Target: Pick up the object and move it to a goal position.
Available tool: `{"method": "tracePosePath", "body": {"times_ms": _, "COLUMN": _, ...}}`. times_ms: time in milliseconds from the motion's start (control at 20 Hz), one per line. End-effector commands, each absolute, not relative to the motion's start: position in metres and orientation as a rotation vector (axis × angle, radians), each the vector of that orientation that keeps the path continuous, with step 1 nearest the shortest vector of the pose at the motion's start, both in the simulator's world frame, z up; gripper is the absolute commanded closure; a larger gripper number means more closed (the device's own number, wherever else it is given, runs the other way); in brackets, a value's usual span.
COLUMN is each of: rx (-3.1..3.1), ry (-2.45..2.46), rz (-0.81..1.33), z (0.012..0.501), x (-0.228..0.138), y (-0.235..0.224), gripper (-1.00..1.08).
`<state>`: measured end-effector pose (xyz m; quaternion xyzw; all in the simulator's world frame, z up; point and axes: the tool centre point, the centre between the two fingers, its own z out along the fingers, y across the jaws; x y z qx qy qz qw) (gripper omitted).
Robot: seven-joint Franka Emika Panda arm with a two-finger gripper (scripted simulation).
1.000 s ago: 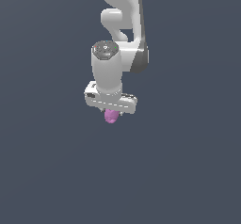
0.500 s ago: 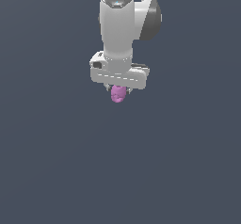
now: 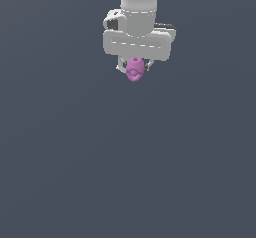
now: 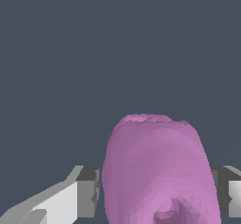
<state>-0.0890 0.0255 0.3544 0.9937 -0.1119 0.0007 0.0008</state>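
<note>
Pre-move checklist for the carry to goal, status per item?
1. Object between the fingers: ok, one finger shows on each side of it in the wrist view.
2. Gripper shut on the object: ok.
3. Object clear of any surface: ok, it hangs under the gripper with nothing beneath it in the exterior view.
4. Grip depth: cannot tell; much of the object protrudes past the fingertips.
5. Goal position: cannot tell, no marker shows in either view.
6. Obstacles on the path: ok, none in view.
</note>
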Motion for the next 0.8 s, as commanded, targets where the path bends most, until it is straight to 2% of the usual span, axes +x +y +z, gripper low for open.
{"method": "tracePosePath", "body": {"times_ms": 0, "rx": 3.120, "ry": -0.352, "rz": 0.000, "z": 0.376, "x": -0.099, "y": 0.033, "gripper": 1.08}}
{"method": "tracePosePath", "body": {"times_ms": 350, "rx": 3.121, "ry": -0.352, "rz": 0.000, "z": 0.418, "x": -0.115, "y": 0.047, "gripper": 1.08}}
{"method": "tracePosePath", "body": {"times_ms": 750, "rx": 3.122, "ry": -0.352, "rz": 0.000, "z": 0.434, "x": -0.120, "y": 0.053, "gripper": 1.08}}
